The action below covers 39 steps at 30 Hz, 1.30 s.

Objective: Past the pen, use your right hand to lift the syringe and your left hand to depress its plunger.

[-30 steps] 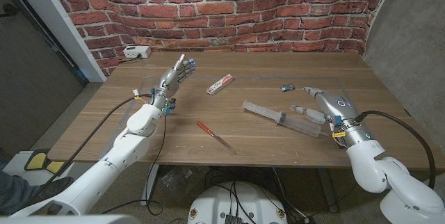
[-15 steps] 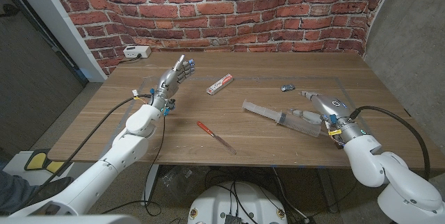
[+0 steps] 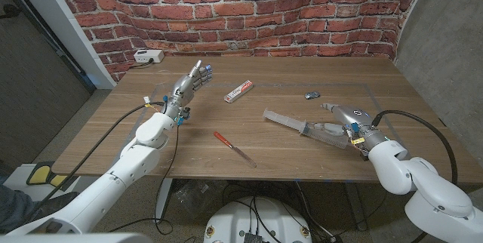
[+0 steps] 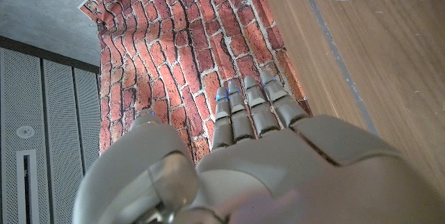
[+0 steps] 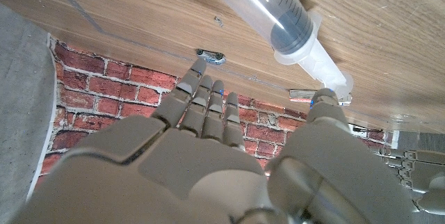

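The right hand (image 3: 343,116) hung open just over the syringe (image 3: 306,127), fingers spread, apparently positioned to grasp it; the left hand (image 3: 190,84) waited open, well apart.

Right hand (image 3: 343,119) closed in (fingers spread) on syringe (image 3: 302,127).

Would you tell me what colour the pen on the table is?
The pen is red, clearest in the head view.

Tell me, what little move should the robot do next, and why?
Probably close the right robot hand around the syringe. The hand sits right beside the syringe with fingers open, holding nothing, and the syringe lies flat on the table. The left robot hand waits far off, so grasping comes first.
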Available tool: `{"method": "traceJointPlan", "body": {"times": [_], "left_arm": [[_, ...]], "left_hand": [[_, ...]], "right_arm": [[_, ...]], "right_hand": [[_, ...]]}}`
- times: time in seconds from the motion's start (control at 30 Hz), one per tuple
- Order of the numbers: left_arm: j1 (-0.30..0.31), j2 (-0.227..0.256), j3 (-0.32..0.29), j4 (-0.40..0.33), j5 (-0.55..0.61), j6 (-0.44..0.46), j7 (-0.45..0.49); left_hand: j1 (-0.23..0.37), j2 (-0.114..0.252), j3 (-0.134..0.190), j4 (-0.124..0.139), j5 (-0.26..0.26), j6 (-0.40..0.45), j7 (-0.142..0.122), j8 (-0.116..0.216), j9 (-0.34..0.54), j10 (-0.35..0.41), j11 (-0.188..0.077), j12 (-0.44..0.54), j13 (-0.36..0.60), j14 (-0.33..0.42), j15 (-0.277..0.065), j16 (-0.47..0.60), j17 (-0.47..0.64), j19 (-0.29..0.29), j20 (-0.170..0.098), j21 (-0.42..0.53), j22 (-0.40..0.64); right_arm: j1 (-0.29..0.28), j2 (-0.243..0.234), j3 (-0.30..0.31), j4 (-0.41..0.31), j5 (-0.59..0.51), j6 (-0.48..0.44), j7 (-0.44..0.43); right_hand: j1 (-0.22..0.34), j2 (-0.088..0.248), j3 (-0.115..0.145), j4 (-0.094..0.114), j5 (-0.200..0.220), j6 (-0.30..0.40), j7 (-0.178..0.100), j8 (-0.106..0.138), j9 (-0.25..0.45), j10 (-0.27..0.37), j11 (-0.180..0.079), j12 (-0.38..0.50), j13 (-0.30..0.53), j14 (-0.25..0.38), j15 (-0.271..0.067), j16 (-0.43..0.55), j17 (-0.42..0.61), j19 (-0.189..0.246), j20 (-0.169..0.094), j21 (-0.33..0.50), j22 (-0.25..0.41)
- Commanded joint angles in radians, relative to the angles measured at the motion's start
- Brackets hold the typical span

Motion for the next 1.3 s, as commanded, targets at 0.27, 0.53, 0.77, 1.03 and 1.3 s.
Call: {"method": "traceJointPlan", "body": {"times": [0.27, 0.53, 0.77, 1.03, 1.3], "left_arm": [[0.009, 0.004, -0.003, -0.004, -0.014, 0.006, -0.007], [0.007, -0.004, -0.001, 0.004, -0.032, 0.006, -0.021], [0.01, -0.001, 0.0, -0.001, -0.029, 0.012, -0.017], [0.012, -0.001, 0.0, -0.002, -0.028, 0.014, -0.013], [0.013, 0.005, 0.0, -0.014, -0.02, 0.025, -0.003]], "left_hand": [[-0.002, 0.001, 0.004, 0.003, -0.008, 0.007, -0.003, -0.007, 0.004, 0.003, 0.0, -0.004, 0.003, 0.001, 0.008, -0.004, 0.001, 0.001, 0.008, -0.011, 0.003], [-0.012, -0.002, -0.002, 0.009, -0.01, 0.009, -0.001, -0.008, 0.004, 0.005, 0.005, -0.006, 0.004, 0.0, 0.012, -0.005, 0.002, -0.001, 0.011, -0.013, 0.004], [-0.023, -0.006, -0.008, 0.016, -0.012, 0.011, 0.0, -0.01, 0.005, 0.006, 0.009, -0.008, 0.004, -0.001, 0.014, -0.006, 0.003, -0.002, 0.013, -0.015, 0.004], [-0.03, -0.008, -0.012, 0.02, -0.013, 0.012, -0.002, -0.011, 0.005, 0.006, 0.009, -0.009, 0.004, -0.001, 0.015, -0.006, 0.003, -0.002, 0.013, -0.016, 0.004], [-0.037, -0.009, -0.016, 0.024, -0.014, 0.013, -0.001, -0.012, 0.005, 0.008, 0.009, -0.009, 0.004, 0.0, 0.015, -0.007, 0.004, -0.002, 0.014, -0.017, 0.004]], "right_arm": [[0.132, -0.128, -0.144, -0.024, 0.048, -0.157, 0.089], [0.183, -0.173, -0.19, -0.022, 0.096, -0.201, 0.107], [0.256, -0.214, -0.268, -0.033, 0.1, -0.258, 0.149], [0.319, -0.231, -0.334, -0.021, 0.122, -0.277, 0.158], [0.372, -0.239, -0.4, -0.005, 0.12, -0.296, 0.166]], "right_hand": [[0.021, 0.004, 0.011, -0.004, 0.003, 0.003, 0.009, 0.01, 0.003, 0.008, 0.01, 0.01, 0.003, 0.008, 0.0, 0.008, 0.003, 0.012, -0.001, 0.007, 0.002], [0.029, 0.002, 0.013, -0.005, 0.003, 0.023, 0.012, 0.019, 0.004, 0.025, 0.011, 0.018, 0.004, 0.025, -0.003, 0.013, 0.003, 0.032, -0.01, 0.012, 0.002], [0.039, 0.002, 0.016, -0.006, 0.003, 0.03, 0.015, 0.022, 0.004, 0.036, 0.014, 0.023, 0.004, 0.04, -0.003, 0.017, 0.002, 0.053, -0.017, 0.018, 0.001], [0.065, 0.005, 0.025, -0.011, 0.003, 0.039, 0.016, 0.025, 0.005, 0.053, 0.01, 0.03, 0.004, 0.065, -0.015, 0.021, 0.001, 0.087, -0.036, 0.026, 0.0], [0.084, 0.003, 0.03, -0.013, 0.0, 0.046, 0.014, 0.026, 0.003, 0.07, 0.006, 0.036, 0.003, 0.088, -0.029, 0.024, 0.001, 0.111, -0.051, 0.03, -0.001]]}}
